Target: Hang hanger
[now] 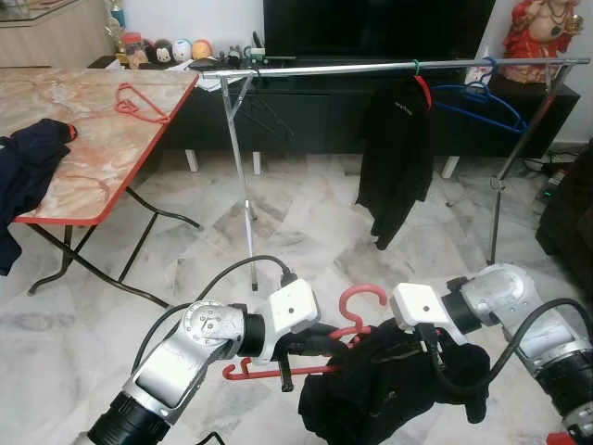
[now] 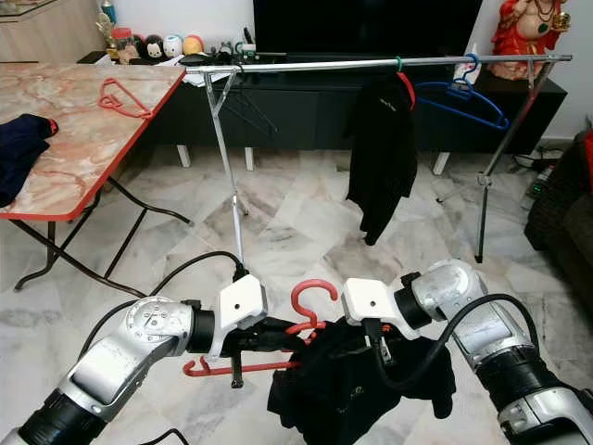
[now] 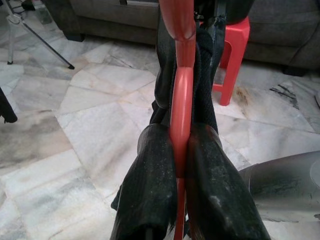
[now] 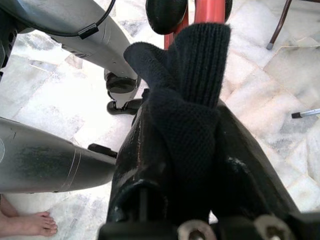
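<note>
Left eye view: the red hanger (image 1: 320, 348) is carried low between both arms, its long axis lying across the robot, hook up. The chrome rail (image 1: 398, 67) is seen ahead and well above, so the hanger must be lifted forward and upward. One black garment (image 1: 394, 167) and one blue hanger (image 1: 482, 102) are already counted on the rail; one more red hanger (image 1: 139, 104) lies on the table (image 1: 102, 176).

Left wrist view: the left gripper (image 3: 181, 165) is pressed together on the hanger's red bar.

Right wrist view: the right gripper (image 4: 192, 150) is pinched on the dark garment (image 4: 195, 100) draped over the hanger. One bare foot (image 4: 27, 223) is glimpsed.
</note>
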`<state>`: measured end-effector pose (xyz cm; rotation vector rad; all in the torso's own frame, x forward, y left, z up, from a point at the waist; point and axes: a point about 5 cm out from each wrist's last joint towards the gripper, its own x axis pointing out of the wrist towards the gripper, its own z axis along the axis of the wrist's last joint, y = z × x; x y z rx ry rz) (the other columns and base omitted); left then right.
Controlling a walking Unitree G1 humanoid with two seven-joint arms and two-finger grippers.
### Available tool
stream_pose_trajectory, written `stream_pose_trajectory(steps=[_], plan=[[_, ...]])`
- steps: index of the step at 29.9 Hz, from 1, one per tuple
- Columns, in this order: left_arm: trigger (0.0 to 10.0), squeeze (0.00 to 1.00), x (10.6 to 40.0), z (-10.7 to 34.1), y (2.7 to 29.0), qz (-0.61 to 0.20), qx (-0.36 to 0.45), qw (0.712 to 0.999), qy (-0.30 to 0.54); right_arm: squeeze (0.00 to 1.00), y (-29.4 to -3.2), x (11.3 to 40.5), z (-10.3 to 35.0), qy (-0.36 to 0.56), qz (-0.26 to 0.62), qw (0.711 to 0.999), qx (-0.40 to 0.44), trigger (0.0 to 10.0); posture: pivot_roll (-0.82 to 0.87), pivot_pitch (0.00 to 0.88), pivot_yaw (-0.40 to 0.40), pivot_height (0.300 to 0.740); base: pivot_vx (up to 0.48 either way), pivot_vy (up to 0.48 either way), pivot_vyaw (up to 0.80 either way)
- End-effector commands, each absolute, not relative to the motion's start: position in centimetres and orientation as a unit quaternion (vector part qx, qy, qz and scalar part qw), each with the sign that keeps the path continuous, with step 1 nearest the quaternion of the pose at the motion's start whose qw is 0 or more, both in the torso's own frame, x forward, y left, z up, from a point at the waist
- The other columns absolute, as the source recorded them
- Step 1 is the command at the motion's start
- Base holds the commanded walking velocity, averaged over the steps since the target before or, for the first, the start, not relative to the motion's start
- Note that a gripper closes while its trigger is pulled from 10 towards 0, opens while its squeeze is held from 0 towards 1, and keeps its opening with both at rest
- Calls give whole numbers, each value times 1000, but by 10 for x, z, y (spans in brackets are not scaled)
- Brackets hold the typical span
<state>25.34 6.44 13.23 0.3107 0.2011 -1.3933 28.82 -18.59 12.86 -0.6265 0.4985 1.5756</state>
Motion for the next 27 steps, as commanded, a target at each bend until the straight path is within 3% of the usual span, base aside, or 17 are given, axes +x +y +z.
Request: stream_pose_trajectory(steps=[1, 7, 8, 9, 21, 27], plan=[[10000, 0, 258, 143, 63, -635, 152, 754, 63, 0, -181, 288, 129, 210, 694, 628, -283, 0, -56, 0, -8, 740, 0, 0, 0], [10000, 0, 258, 142, 66, -638, 147, 753, 73, 0, -181, 287, 127, 210, 689, 632, -285, 0, -58, 0, 6, 740, 0, 0, 0], [10000, 333, 259, 142, 67, -636, 150, 754, 70, 0, -181, 286, 126, 211, 688, 633, -285, 0, -61, 0, 10, 740, 0, 0, 0], [10000, 1000, 260, 142, 67, -633, 151, 756, 69, 0, -182, 285, 126, 212, 689, 633, -284, 0, -61, 0, 11, 740, 0, 0, 0], [10000, 1000, 267, 145, 73, -618, 152, 769, 61, 0, -191, 288, 120, 221, 661, 641, -320, 0, -71, 0, 8, 740, 0, 0, 0], [10000, 1000, 282, 155, 100, -565, 162, 808, 51, 0, -204, 293, 117, 233, 627, 666, -330, 0, -67, 0, 5, 740, 0, 0, 0]])
